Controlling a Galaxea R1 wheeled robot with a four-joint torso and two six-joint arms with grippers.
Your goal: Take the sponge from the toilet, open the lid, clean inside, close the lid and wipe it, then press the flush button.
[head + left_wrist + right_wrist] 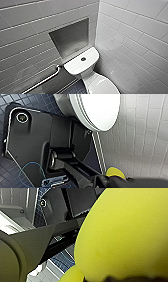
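Sponge (125,233) rounded, matte yellow; lid (100,109) glossy white oval

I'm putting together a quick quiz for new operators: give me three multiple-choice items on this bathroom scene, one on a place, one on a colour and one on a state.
1. Where is the flush button?
A) in the middle of the tank top
B) inside the wall niche
C) on the grab bar

2. What colour is the sponge?
A) blue
B) yellow
C) white

3. How does the lid stand?
A) raised against the tank
B) taken off
C) down, closed

Answers: 1 A, the dark button sits mid tank top in the head view. 2 B, it shows bright yellow in both wrist views. 3 C, its smooth white oval lies flat in front of the tank.
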